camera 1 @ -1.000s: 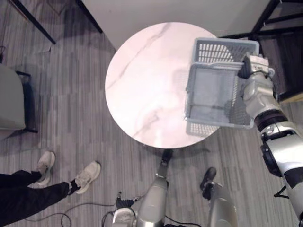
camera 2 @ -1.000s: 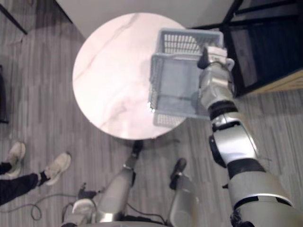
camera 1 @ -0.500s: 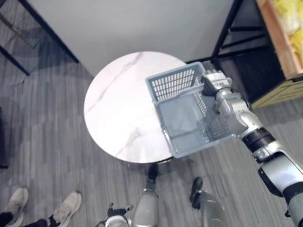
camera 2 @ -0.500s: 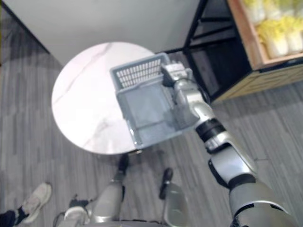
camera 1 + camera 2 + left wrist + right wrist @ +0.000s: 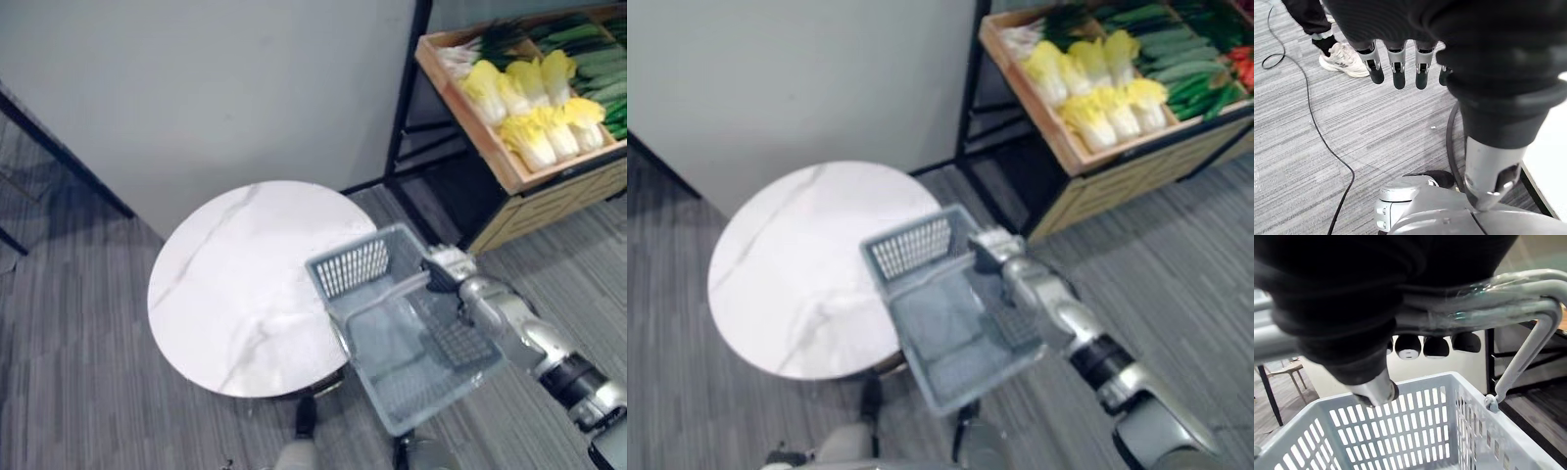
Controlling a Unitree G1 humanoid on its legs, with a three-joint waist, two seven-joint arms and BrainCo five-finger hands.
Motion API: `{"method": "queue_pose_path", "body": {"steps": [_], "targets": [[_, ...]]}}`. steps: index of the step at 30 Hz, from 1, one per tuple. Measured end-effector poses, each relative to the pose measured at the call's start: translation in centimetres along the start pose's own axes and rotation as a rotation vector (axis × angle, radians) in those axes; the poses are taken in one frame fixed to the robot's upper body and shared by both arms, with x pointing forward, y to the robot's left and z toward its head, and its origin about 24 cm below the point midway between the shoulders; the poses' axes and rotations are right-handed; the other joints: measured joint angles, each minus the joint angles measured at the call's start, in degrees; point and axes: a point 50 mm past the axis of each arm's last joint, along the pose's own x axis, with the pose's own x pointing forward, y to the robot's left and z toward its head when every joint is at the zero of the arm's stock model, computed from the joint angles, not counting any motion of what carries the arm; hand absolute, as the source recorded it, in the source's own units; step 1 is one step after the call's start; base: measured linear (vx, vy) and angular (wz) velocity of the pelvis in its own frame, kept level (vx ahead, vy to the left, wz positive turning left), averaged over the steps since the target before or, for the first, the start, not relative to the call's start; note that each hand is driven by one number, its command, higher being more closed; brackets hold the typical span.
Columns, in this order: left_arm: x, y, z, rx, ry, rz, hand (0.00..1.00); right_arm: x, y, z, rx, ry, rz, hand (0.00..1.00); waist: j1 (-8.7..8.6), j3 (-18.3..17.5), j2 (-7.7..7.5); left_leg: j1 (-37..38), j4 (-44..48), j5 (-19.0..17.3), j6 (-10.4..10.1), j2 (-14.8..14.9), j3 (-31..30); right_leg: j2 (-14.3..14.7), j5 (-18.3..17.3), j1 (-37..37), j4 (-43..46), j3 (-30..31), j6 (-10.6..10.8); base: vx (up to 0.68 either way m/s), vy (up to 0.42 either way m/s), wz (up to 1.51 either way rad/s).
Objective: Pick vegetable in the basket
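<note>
Hanging empty from the right hand (image 5: 449, 266), the basket (image 5: 355, 268) is hovering just off the edge of the round marble table (image 5: 225, 284), above the floor. The fingers (image 5: 1436, 346) are curling round the plastic handles (image 5: 1498, 303), gripping them together. As I judge it, the step in hand is bringing the basket to the vegetables. Doing that well means holding it level and stopping it close under the wooden crate (image 5: 509, 181), clear of the black shelf post (image 5: 404, 98), where a short reach is enough. The basket is showing pale grey plastic, slotted walls and a mesh floor, with nothing in it. The vegetables are lying in the crate, well apart from the basket: yellow-white cabbages (image 5: 529, 117) in rows, long green ones (image 5: 593, 64) behind. The left hand (image 5: 1398, 73) is hanging with straight fingers over the floor, holding nothing, near a person's shoe (image 5: 1344, 58).
</note>
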Motion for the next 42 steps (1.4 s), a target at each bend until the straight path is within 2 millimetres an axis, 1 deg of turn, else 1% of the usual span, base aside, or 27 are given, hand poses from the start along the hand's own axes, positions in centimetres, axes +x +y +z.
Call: {"method": "queue_pose_path", "body": {"steps": [3,4,7,10,12,15,16,17,18,19,20,22,23,24,25,26,27,28,29,30,31,32,34,36,38,39,42], "targets": [[-0.1,-0.1,-0.4,0.018,0.004,-0.005,0.00,-1.6,1.9,-0.9,0.030,0.050,0.046,1.00,-0.06,-0.64,0.35,1.52,0.02,-0.80,0.36,-0.08,2.71,0.21,0.84,0.33,-0.89,2.55,0.39,0.00,0.031,-0.42],[-0.1,-0.1,-0.5,0.024,0.003,-0.005,0.00,-1.8,1.9,-1.0,0.035,0.058,0.045,1.00,-0.26,-0.70,0.45,1.68,0.03,-0.99,0.49,-0.15,3.05,0.21,1.00,0.34,-1.01,2.91,0.39,-0.01,0.032,-0.40],[-0.2,-0.2,-0.5,0.042,-0.003,-0.006,0.00,-3.0,1.8,-2.7,0.052,0.138,0.000,1.00,-1.04,-0.93,0.73,2.35,0.82,-1.93,0.71,-0.46,4.88,0.18,1.63,0.48,-1.59,4.81,0.78,-0.02,0.036,-0.30],[-0.2,-0.2,-0.7,0.044,0.001,-0.007,0.00,-4.4,0.8,-4.9,0.022,0.227,-0.070,1.00,-1.77,-0.94,0.76,2.14,5.73,-5.11,1.19,-0.88,6.25,-0.33,1.69,1.30,-1.38,6.69,1.02,-0.01,0.049,-0.28],[-0.2,-0.2,-0.8,0.045,0.002,-0.006,0.00,-6.1,-0.1,-7.0,-0.013,0.312,-0.120,1.00,-2.02,-0.80,0.51,2.01,8.76,-7.22,1.51,-1.07,7.78,-0.55,1.65,1.37,-1.26,8.30,1.48,-0.02,0.071,-0.40],[-0.2,0.0,-1.2,0.059,0.008,-0.001,0.00,-7.8,-1.7,-9.4,-0.067,0.432,-0.206,1.00,-3.51,-0.20,-0.54,1.42,12.48,-9.84,2.32,-1.76,10.57,-1.04,2.22,0.77,-1.37,11.24,2.44,-0.03,0.123,-0.54],[-0.2,0.1,-1.2,0.069,0.005,-0.001,0.00,-8.7,-2.7,-10.6,-0.091,0.497,-0.256,1.00,-4.10,-0.19,-0.56,-0.06,15.51,-11.73,2.86,-1.51,11.99,-1.11,2.68,-0.15,-1.49,12.59,3.17,-0.05,0.087,-0.47],[-0.2,0.1,-1.2,0.070,0.005,0.000,0.00,-8.8,-2.9,-10.8,-0.093,0.509,-0.263,1.00,-4.39,-0.18,-0.58,-0.41,16.09,-12.11,2.98,-1.45,12.18,-1.19,2.77,-0.27,-1.55,12.72,3.31,-0.05,0.073,-0.49],[-0.2,0.3,-1.4,0.077,0.004,0.002,0.00,-9.2,-3.3,-11.4,-0.102,0.554,-0.291,1.00,-4.91,-0.08,-0.77,-1.53,18.90,-13.65,3.50,-0.99,13.68,-1.76,2.49,-1.07,-1.81,11.79,2.83,-0.07,0.116,-0.57],[-0.1,0.4,-1.4,0.083,0.004,0.005,0.00,-9.7,-3.4,-12.0,-0.103,0.595,-0.304,1.00,-4.95,0.12,-1.13,-2.16,21.23,-15.01,4.31,0.06,15.50,-3.06,1.92,-1.02,-3.04,7.64,1.83,-0.07,0.138,-0.64],[-0.1,0.5,-1.4,0.088,0.003,0.007,0.00,-9.9,-3.2,-12.2,-0.104,0.608,-0.305,1.00,-5.03,0.14,-1.18,-2.31,21.75,-15.27,4.54,0.55,16.38,-3.45,0.99,-1.01,-3.19,5.59,0.30,-0.06,0.155,-0.60],[0.1,1.1,-1.3,0.118,-0.010,0.018,0.00,-10.2,-2.7,-12.6,-0.098,0.634,-0.289,1.00,-5.70,-0.25,-0.71,-2.64,21.94,-15.42,4.68,2.29,18.09,-3.76,-3.89,-1.56,-2.84,-1.56,-7.23,-0.03,0.121,-0.45],[0.1,1.1,-1.3,0.125,-0.013,0.018,0.00,-10.2,-2.6,-12.6,-0.097,0.636,-0.286,1.00,-5.66,-0.39,-0.97,-2.67,21.66,-15.37,4.73,2.89,18.80,-3.99,-4.49,-1.90,-2.67,-3.05,-8.14,-0.04,0.044,-0.59],[0.2,1.4,-1.4,0.132,-0.013,0.024,0.00,-10.3,-2.6,-12.7,-0.096,0.638,-0.285,1.00,-5.32,-0.35,-1.05,-2.81,21.86,-15.41,4.68,4.34,20.53,-4.54,-4.06,-3.62,0.98,-5.10,-8.27,-0.03,-0.013,-0.51],[0.2,1.6,-1.4,0.137,-0.011,0.024,0.00,-10.3,-2.5,-12.7,-0.095,0.635,-0.282,1.00,-5.14,-0.41,-1.13,-2.63,21.94,-15.47,4.57,4.76,21.05,-4.72,-3.70,-4.27,4.28,-5.95,-7.75,0.00,-0.053,-0.56],[0.2,1.9,-1.7,0.143,-0.009,0.023,0.00,-10.4,-2.3,-12.8,-0.093,0.637,-0.273,1.00,-5.28,-0.85,-1.97,-1.70,22.49,-15.99,3.80,4.75,21.99,-4.94,-0.84,-3.08,6.82,-7.33,-8.24,0.05,-0.060,-0.70],[0.3,2.3,-2.0,0.139,0.001,0.032,0.00,-10.3,-2.6,-12.8,-0.099,0.629,-0.279,1.00,-4.37,-1.47,-2.66,-1.49,23.85,-17.18,3.08,4.62,23.86,-4.87,2.68,-1.47,3.69,-7.34,-4.63,0.05,-0.086,-0.84],[0.2,2.1,-2.0,0.135,0.002,0.026,0.00,-10.1,-2.9,-12.8,-0.100,0.624,-0.292,1.00,-4.15,-1.48,-1.96,-1.77,24.39,-17.48,2.99,5.78,24.77,-3.83,4.06,-1.58,2.18,-6.76,-3.94,0.01,-0.081,-0.97],[0.2,1.7,-1.7,0.131,-0.003,0.019,0.00,-9.9,-3.2,-12.7,-0.099,0.617,-0.304,1.00,-4.39,-1.58,-1.23,-1.98,24.40,-17.56,2.94,7.08,26.42,-2.40,6.02,-1.57,-1.24,-5.79,-4.25,-0.02,-0.078,-0.85],[0.2,1.7,-1.5,0.131,-0.007,0.020,0.00,-9.9,-3.1,-12.7,-0.092,0.615,-0.302,1.00,-4.53,-1.58,-1.15,-2.05,24.43,-17.52,2.77,7.25,27.71,-1.68,6.63,-1.69,-3.72,-4.65,-3.63,-0.02,-0.062,-0.73],[0.2,1.6,-1.6,0.131,-0.006,0.018,0.00,-9.9,-3.0,-12.7,-0.090,0.617,-0.299,1.00,-4.67,-1.60,-0.93,-2.06,24.48,-17.41,2.36,7.49,28.08,-1.18,7.10,-1.70,-4.59,-4.25,-3.73,-0.01,-0.058,-0.60],[0.1,1.5,-1.6,0.133,-0.003,0.017,0.00,-10.3,-2.8,-12.9,-0.089,0.631,-0.294,1.00,-5.04,-1.82,-0.57,-1.89,24.12,-17.25,2.02,7.88,29.19,-0.70,7.52,-1.64,-6.59,-4.12,-3.24,-0.02,-0.072,-0.47],[0.1,1.3,-1.3,0.131,-0.009,0.011,0.00,-11.2,-2.8,-13.5,-0.087,0.675,-0.299,1.00,-5.05,-2.02,-0.27,-1.44,22.31,-16.37,1.84,8.20,30.70,-0.30,8.21,-1.27,-9.85,-4.62,-3.20,-0.01,-0.064,-0.42],[0.1,1.1,-1.1,0.130,-0.010,0.008,0.00,-12.7,-3.0,-14.4,-0.080,0.749,-0.325,1.00,-5.51,-2.09,-0.12,-0.76,21.25,-15.50,1.14,7.92,32.28,-0.04,12.23,-0.49,-13.51,-4.47,-3.13,0.01,-0.039,-0.30],[0.0,0.8,-1.4,0.131,0.002,-0.002,0.00,-13.8,-3.0,-14.9,-0.068,0.804,-0.348,1.00,-6.52,-2.18,0.88,-0.17,21.43,-15.33,0.85,8.34,32.47,0.59,13.08,0.43,-14.75,-4.32,-2.70,0.04,-0.018,-0.18],[0.0,0.5,-1.4,0.128,0.004,-0.007,0.00,-14.7,-2.6,-15.2,-0.056,0.839,-0.361,1.00,-6.52,-2.20,1.57,1.02,21.32,-15.28,0.74,8.88,33.27,0.87,13.19,1.01,-14.74,-3.83,-2.88,0.08,0.017,-0.26],[-0.2,0.1,-1.7,0.117,0.014,-0.016,0.00,-15.5,-2.0,-15.1,-0.039,0.869,-0.386,1.00,-6.58,-2.23,2.90,3.28,22.52,-15.25,0.65,9.57,33.36,1.99,12.31,2.33,-14.76,-1.62,-3.24,0.05,0.024,-0.50]]}}
